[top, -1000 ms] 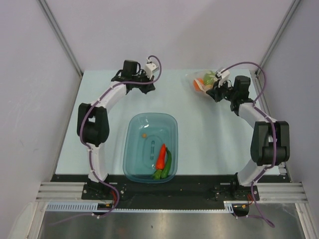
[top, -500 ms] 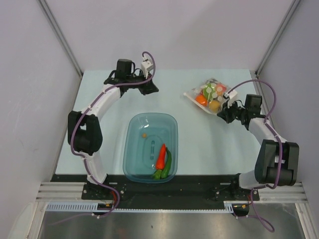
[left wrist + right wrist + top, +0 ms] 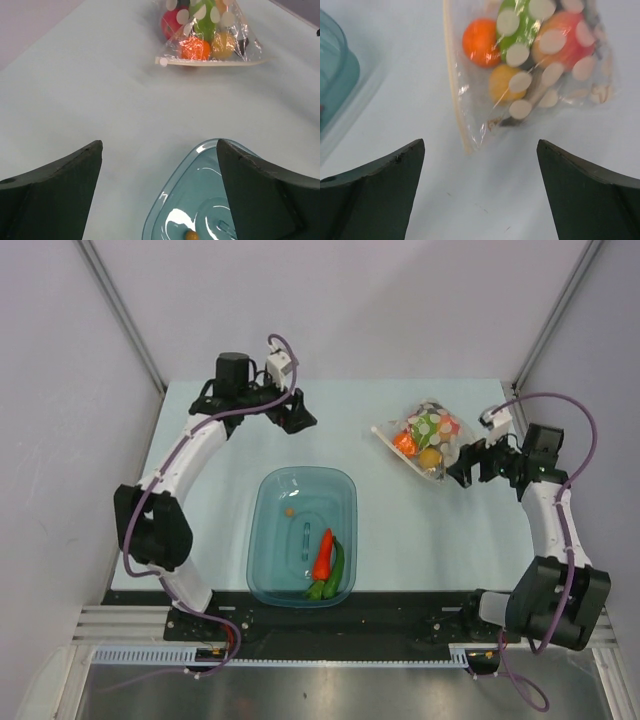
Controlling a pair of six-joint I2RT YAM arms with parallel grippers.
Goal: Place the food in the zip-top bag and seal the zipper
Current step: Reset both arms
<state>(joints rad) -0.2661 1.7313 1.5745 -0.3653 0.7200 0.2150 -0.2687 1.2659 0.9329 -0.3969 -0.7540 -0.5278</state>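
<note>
**Two peppers outside the bag, its mouth toward the tub**

The left pincer (image 3: 297,418) hangs spread and empty over the far side of the desk (image 3: 420,540). In the tub (image 3: 268,540) lie a red pepper (image 3: 323,554) and a green pepper (image 3: 335,572), side by side. If the bag is already pressed closed, which I cannot tell, they would be left out and the seal would need reopening.

The bag (image 3: 428,432) lies flat to the right of the tub, well apart from it and packed with round fruit. It is thin and slick, so a one-sided pinch would likely drag it or tip fruit out through the mouth.

Its zipper (image 3: 405,452) is the longest straight edge. It runs diagonally from far left to near right, and the mouth faces the tub. The right pincer (image 3: 461,468) is spread, empty, just beside the bag's near-right corner.
</note>
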